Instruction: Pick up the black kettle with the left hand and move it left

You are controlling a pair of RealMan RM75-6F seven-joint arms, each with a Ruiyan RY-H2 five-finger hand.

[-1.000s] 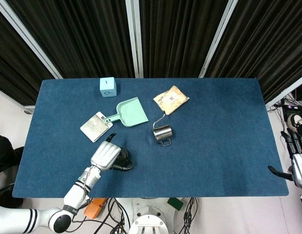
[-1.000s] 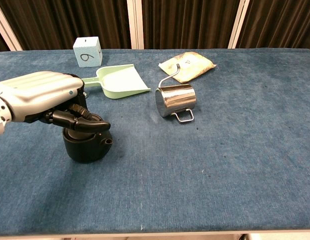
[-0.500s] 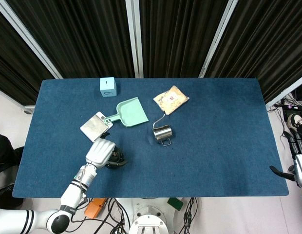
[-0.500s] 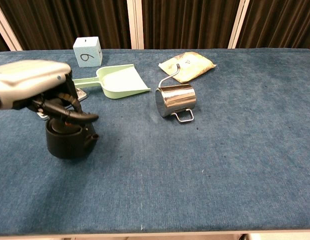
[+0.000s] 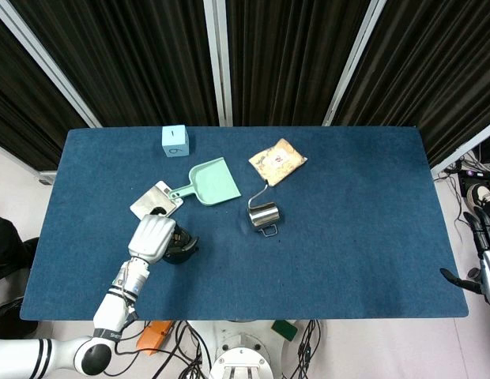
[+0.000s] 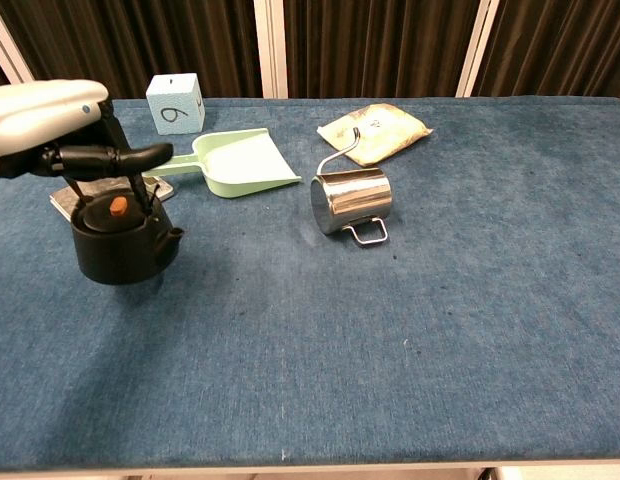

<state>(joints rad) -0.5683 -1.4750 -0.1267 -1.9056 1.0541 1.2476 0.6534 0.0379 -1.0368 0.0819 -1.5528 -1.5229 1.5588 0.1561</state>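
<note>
Blue-clothed table (image 5: pixel 348 237): left hand (image 6: pixel 45 125) grips black kettle (image 6: pixel 120 240) by its handle, lifted; right hand (image 5: pixel 486 260) off-table, fingers spread, empty.

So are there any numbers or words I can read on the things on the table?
"6": a dark digit on the side of the light blue cube, read in the chest view; it could also be a 9.
Top face of the same cube, head view: a small dark mark, too small to read.
Tan packet: a small reddish label, too blurred to read.
Nothing readable shows on the black kettle, scoop or metal cup.
</note>
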